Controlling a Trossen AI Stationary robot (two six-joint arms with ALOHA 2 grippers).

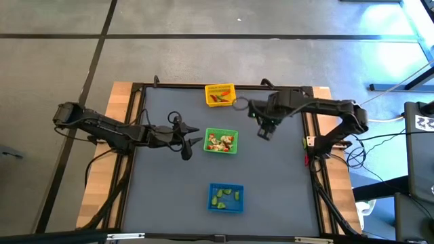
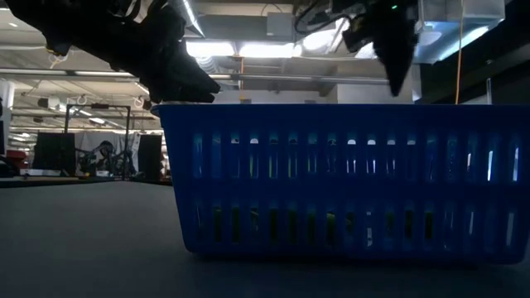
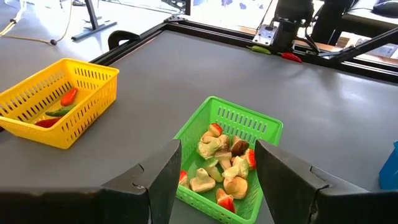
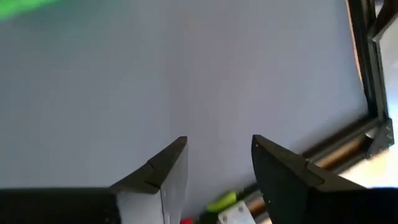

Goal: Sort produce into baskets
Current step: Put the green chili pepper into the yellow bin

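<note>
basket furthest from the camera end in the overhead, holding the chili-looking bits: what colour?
Yellow basket. Clearest in the left wrist view.

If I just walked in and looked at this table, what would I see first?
Three bright baskets in a row down the middle of the dark table: a yellow basket at the far edge, a green basket heaped with toy food in the centre, and a blue basket nearest the front. The left tool waits open just beside the green basket, and the right tool, empty, hangs over bare table on its other side.
</note>
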